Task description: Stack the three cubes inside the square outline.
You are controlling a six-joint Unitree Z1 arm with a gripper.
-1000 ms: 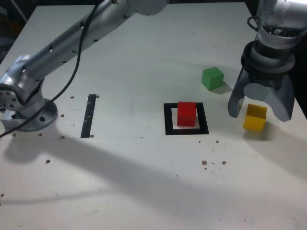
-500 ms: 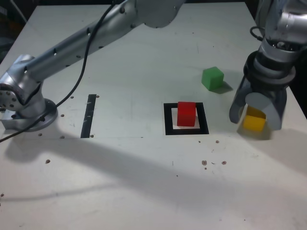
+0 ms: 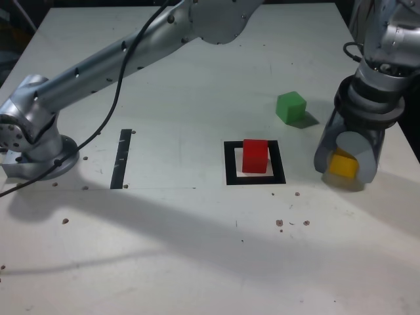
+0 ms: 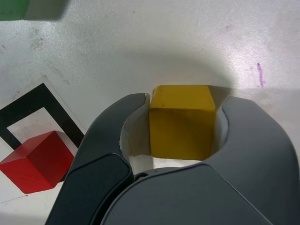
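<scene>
My gripper [image 3: 344, 172] is down at the table on the exterior view's right, its dark jaws shut on the yellow cube [image 3: 342, 164]. In the wrist view both fingers press the sides of the yellow cube [image 4: 182, 122], which seems to rest on the table inside the gripper [image 4: 183, 101]. The red cube [image 3: 255, 155] sits inside the square outline [image 3: 230, 172], a little to the exterior view's left of the gripper. The wrist view also shows the red cube [image 4: 35, 161] and the square outline [image 4: 33, 101]. The green cube [image 3: 291, 107] lies loose behind them, and the wrist view catches a corner of it [image 4: 14, 8].
A thin black strip [image 3: 121, 157] lies at the exterior view's left, near the arm's base [image 3: 33, 154]. The long arm link [image 3: 131, 49] spans the back of the white table. The table's right edge [image 3: 410, 141] runs close behind the gripper.
The jaws have closed from wide open onto the yellow cube, and the gripper has sunk slightly around it. The red and green cubes have not moved.
</scene>
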